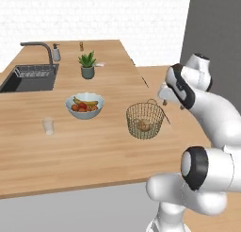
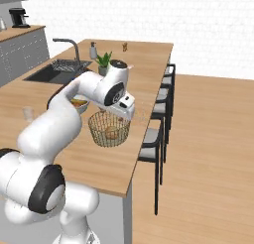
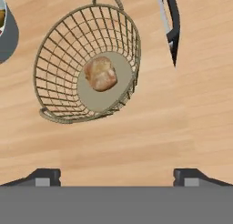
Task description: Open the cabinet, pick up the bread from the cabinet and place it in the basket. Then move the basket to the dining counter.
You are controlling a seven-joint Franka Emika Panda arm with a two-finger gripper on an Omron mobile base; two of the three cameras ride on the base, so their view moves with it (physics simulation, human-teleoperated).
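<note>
One bread in basket; labels seemingly unreadable.

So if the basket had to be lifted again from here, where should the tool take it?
By the rim of the basket, from above. It stands upright on the dining counter, its thin wire wall flaring open upward, so one finger can go inside and one outside the rim. The bread sits mid-base, away from the rim. The tool is open above.
</note>
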